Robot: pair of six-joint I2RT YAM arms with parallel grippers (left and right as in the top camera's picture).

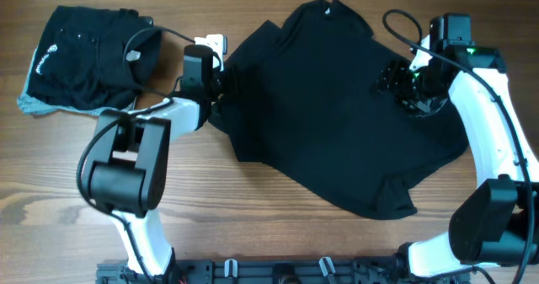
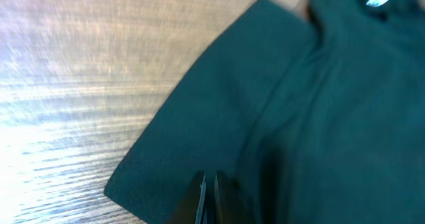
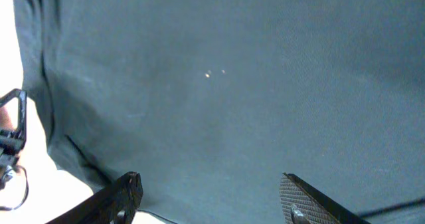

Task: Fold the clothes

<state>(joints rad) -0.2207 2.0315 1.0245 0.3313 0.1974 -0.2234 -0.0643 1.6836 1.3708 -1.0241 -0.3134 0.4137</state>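
Hovering over a black T-shirt point(image 1: 328, 107) spread flat in the middle of the wooden table point(image 1: 278, 225)
Left gripper point(image 2: 208, 196) sits at the sleeve edge on its own side, jaws pressed together; I cannot tell whether cloth is pinched between them. Right gripper point(image 3: 212, 201) hangs above the shirt's opposite side, jaws wide apart, holding nothing. Black shorts point(image 1: 84, 56) lie near the table's far left corner
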